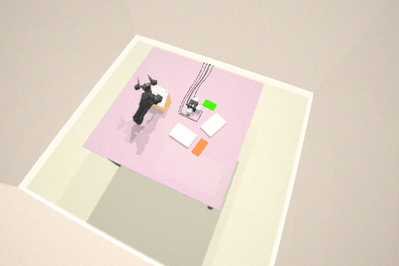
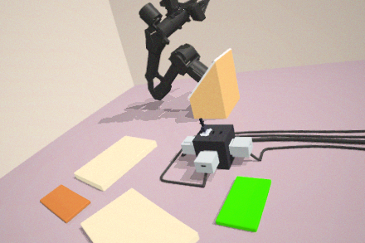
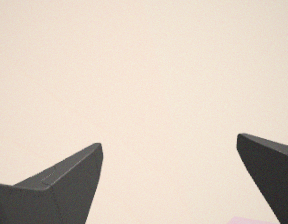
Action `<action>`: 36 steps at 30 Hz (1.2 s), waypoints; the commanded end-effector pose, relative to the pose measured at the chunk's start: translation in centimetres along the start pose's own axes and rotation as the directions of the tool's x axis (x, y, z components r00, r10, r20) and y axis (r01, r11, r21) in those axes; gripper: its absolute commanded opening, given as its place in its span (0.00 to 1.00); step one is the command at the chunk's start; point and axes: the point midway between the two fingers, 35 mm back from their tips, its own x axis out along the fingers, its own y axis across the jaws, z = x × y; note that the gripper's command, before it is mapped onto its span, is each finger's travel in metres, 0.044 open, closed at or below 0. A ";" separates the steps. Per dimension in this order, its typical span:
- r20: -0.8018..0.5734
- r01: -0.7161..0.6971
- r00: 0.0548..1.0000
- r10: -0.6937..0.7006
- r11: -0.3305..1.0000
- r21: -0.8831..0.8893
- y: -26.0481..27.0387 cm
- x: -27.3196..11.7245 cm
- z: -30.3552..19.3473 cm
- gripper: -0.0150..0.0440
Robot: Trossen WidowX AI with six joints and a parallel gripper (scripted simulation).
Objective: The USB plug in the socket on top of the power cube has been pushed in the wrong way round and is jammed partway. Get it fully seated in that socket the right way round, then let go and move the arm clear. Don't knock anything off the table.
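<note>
The black power cube (image 2: 224, 152) (image 1: 194, 105) stands on the pink table, with pale plugs in its sides. On its top, near the left edge in the exterior view, a small dark USB plug (image 2: 201, 125) stands up and leans slightly, with a white patch at its foot. Which way round it sits and how deep it is are too small to tell. A dark slot shows beside it in the top. My gripper (image 3: 169, 145) (image 1: 144, 78) (image 2: 204, 8) is open and empty, raised high beyond the wedge block, well away from the cube.
An orange wedge block (image 2: 226, 87) (image 1: 163, 103) with a white sloped face stands between arm and cube. Black cables (image 2: 299, 138) (image 1: 194, 85) run from the cube across the table (image 1: 118, 125). Two cream slabs (image 2: 118, 162) (image 1: 182, 135), a green slab (image 2: 245, 203) (image 1: 209, 104) and an orange slab (image 2: 65, 202) (image 1: 199, 147) lie nearby.
</note>
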 end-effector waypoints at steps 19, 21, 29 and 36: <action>-0.234 0.400 0.604 -0.761 0.035 0.916 -16.3 -5.4 7.1 1.00; -0.300 0.354 0.523 -0.798 -0.118 0.928 -18.3 -6.8 7.1 1.00; -0.583 0.031 0.180 -0.792 -0.588 0.808 -25.2 -13.2 5.5 1.00; -0.791 -0.305 -0.092 -0.605 -0.739 0.600 -29.6 -18.9 2.2 1.00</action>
